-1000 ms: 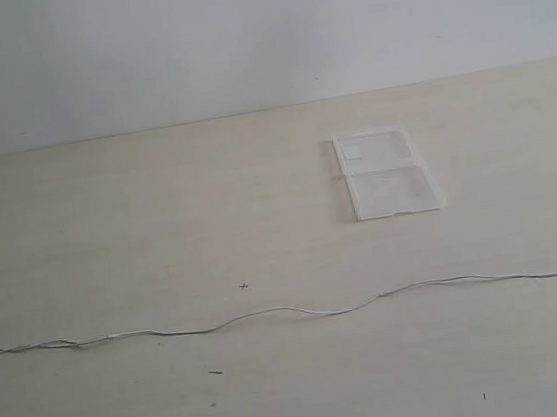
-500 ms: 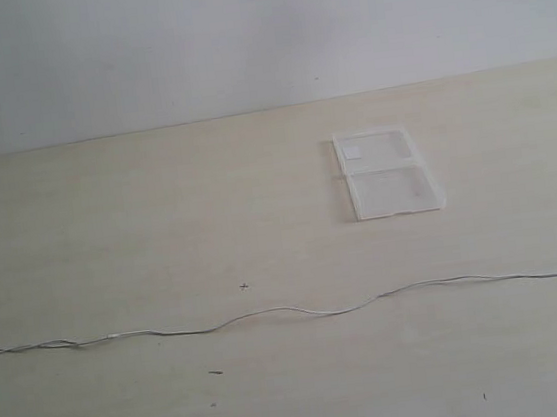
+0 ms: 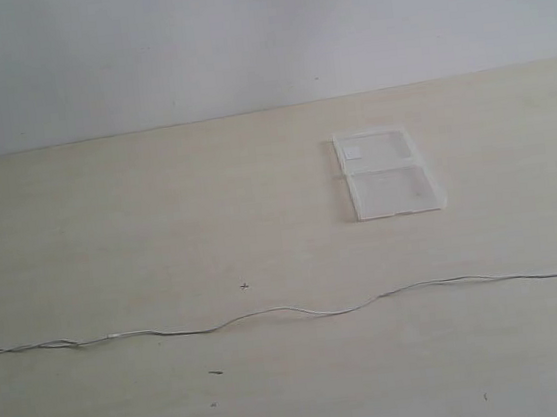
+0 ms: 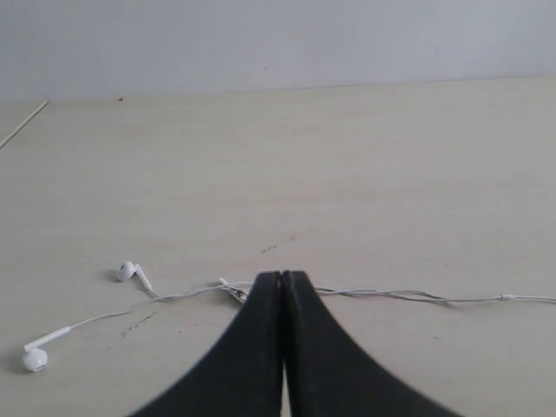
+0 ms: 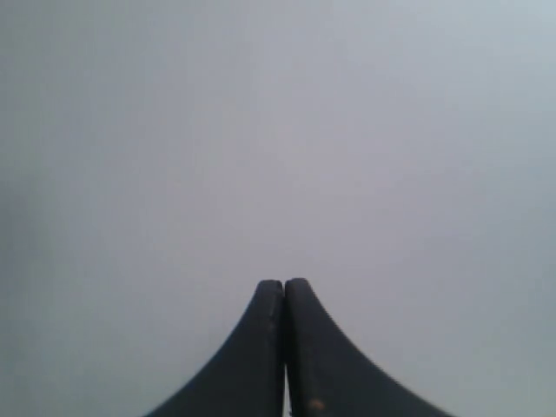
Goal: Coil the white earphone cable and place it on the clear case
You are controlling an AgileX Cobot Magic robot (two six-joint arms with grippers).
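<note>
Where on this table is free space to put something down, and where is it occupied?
Bare table lies left of the clear case, between the wall and the white earphone cable. A narrower strip runs between case and cable. Occupied: the case's spot and the cable's line across the front.

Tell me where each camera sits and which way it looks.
Exterior: off the arms, looking down across the table at the white earphone cable and clear case; no robot shows.
Left wrist: on the left arm, low over the table, facing the earbuds; shut left gripper shows.
Right wrist: on the right arm, facing plain grey; shut right gripper shows.
Shared: exterior and left wrist both see the cable.
</note>
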